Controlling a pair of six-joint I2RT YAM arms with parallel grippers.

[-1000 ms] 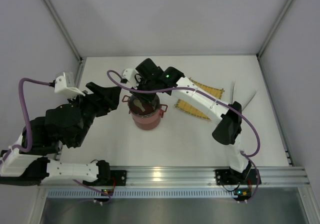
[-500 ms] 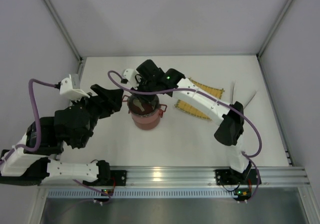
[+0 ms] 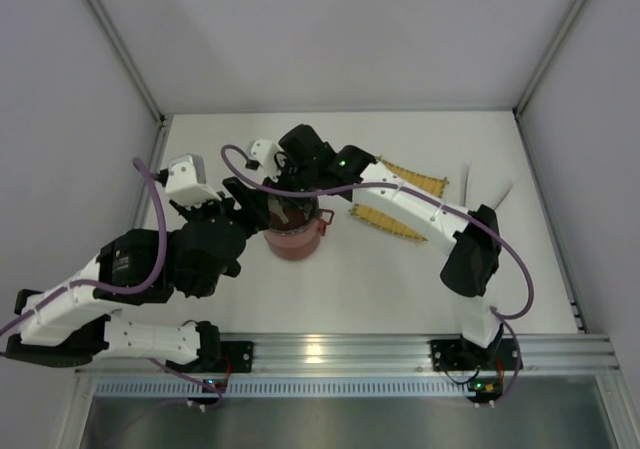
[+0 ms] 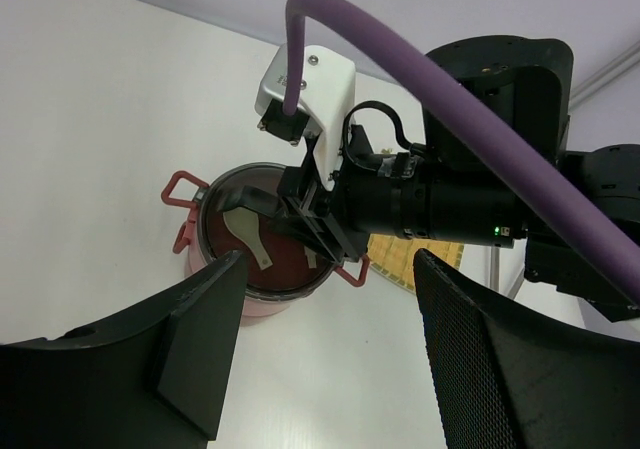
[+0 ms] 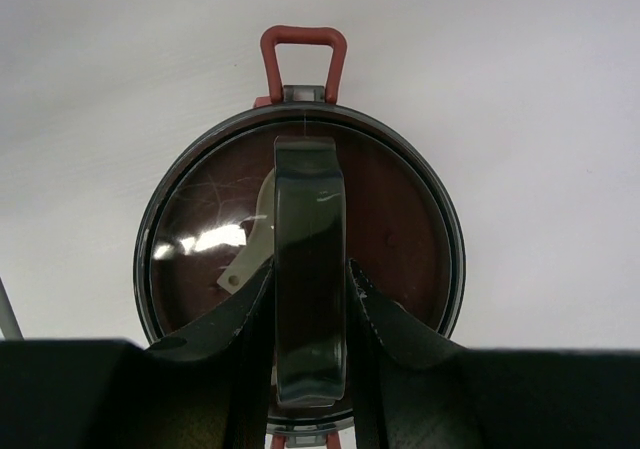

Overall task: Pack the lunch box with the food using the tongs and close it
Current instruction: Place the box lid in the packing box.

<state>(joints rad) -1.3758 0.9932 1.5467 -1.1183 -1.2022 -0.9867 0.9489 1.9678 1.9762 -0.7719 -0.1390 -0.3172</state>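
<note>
though open, left hand [image 3: 238, 204] nearer tiffin [image 3: 292, 245]

The lunch box [image 5: 400, 229] — its near rim hides behind the fingers [image 5: 222, 321].

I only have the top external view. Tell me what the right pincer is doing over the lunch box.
Observer: In the right wrist view, the right pincer is shut on the arched handle of the grey domed lid.
Operator: Report what lies under that lid.
Observer: A cream spoon-shaped piece shows through it, lying on dark red.
Operator: Now check the left pincer.
Observer: In the left wrist view, the left pincer is open and grips nothing. The lunch box lies ahead of it.
</note>
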